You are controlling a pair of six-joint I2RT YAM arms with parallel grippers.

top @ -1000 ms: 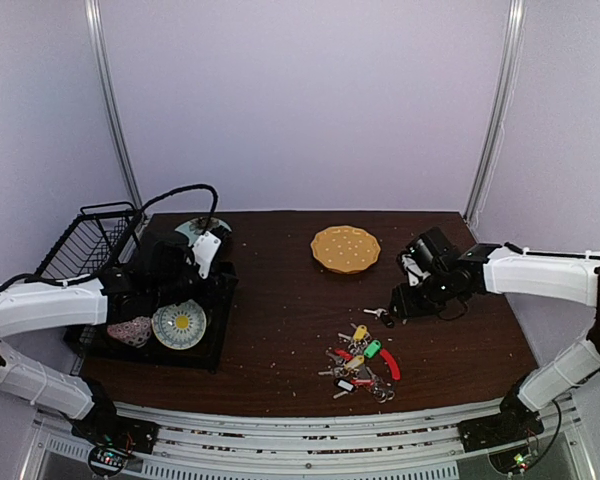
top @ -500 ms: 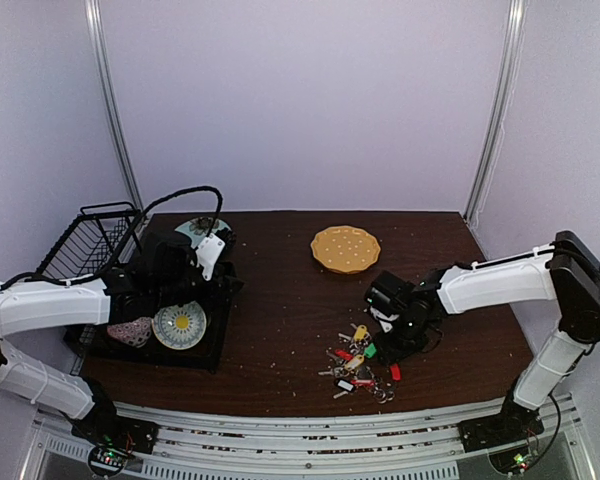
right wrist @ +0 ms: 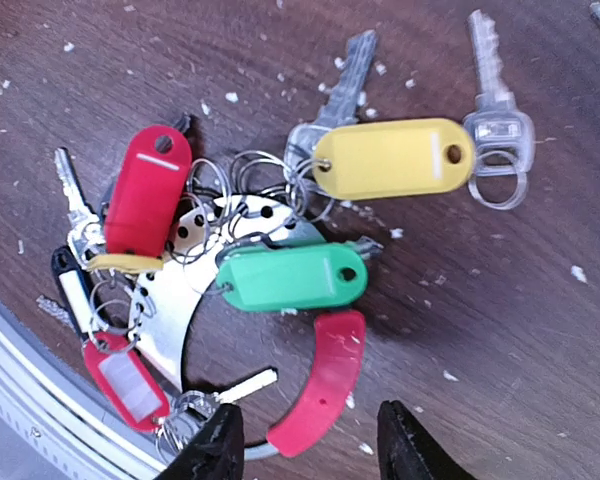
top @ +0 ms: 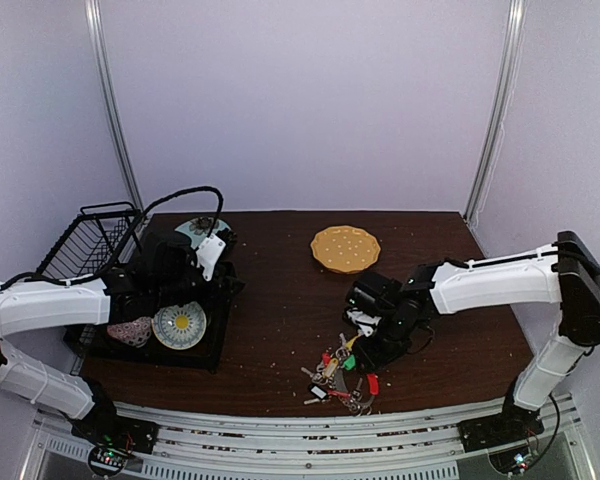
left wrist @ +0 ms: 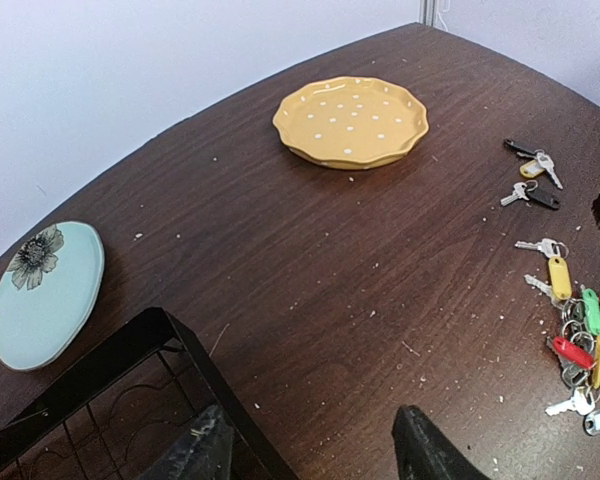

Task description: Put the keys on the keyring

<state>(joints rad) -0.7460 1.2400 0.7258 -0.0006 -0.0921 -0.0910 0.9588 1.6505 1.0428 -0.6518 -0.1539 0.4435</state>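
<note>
The keyring (right wrist: 170, 300) is a silvery perforated loop with a red curved section (right wrist: 325, 385). It lies on the table carrying keys with a green tag (right wrist: 290, 278), a yellow tag (right wrist: 392, 158) and red tags (right wrist: 148, 190). In the top view the keyring (top: 340, 375) lies near the table's front edge. My right gripper (right wrist: 310, 450) is open just above it, with the red section between the fingertips. It also shows in the top view (top: 363, 352). Two loose black-headed keys (left wrist: 532, 182) lie apart. My left gripper (left wrist: 310, 455) is open and empty over the rack's edge.
A yellow dotted plate (top: 345, 248) sits at the back middle of the table. A black dish rack (top: 90, 245) with patterned plates (top: 179, 324) stands at the left. A teal flowered plate (left wrist: 45, 282) lies by it. White crumbs are scattered over the dark wood.
My right arm swung left and forward, then lowered over the keyring. The key cluster shifted a little toward the front left. The left arm stayed put.
</note>
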